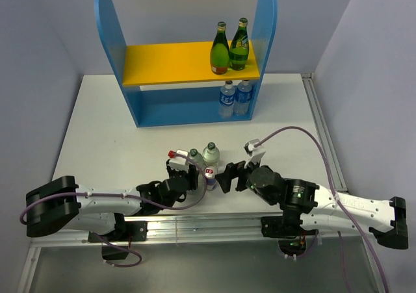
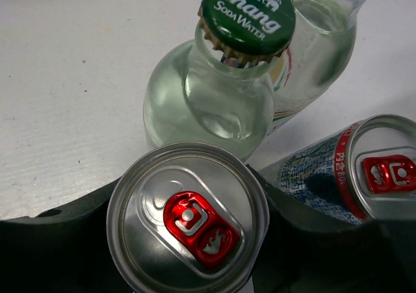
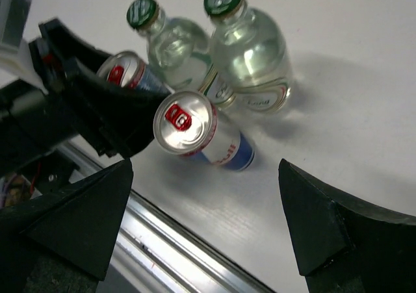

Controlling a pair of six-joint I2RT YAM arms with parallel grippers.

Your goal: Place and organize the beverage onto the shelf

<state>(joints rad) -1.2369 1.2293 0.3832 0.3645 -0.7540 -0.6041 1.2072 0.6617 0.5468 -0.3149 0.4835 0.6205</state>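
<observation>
The shelf [image 1: 169, 62] stands at the back, with two green bottles [image 1: 229, 46] on its yellow top board and two water bottles [image 1: 234, 98] on the lower level at the right. Two clear soda-water bottles [image 1: 209, 153] and two cans stand near the table's front. My left gripper [image 1: 184, 175] is shut around one silver can with a red tab [image 2: 188, 221]. The second can [image 3: 195, 127] stands just right of it [image 2: 383, 169]. My right gripper [image 3: 208, 241] is open and empty, with the second can just beyond its jaws.
The Chang bottle [image 2: 221, 98] stands right behind the held can, with the other clear bottle [image 2: 325, 39] beside it. The metal rail of the table's front edge [image 3: 195, 254] runs under my right gripper. The left part of the shelf's top board holds nothing.
</observation>
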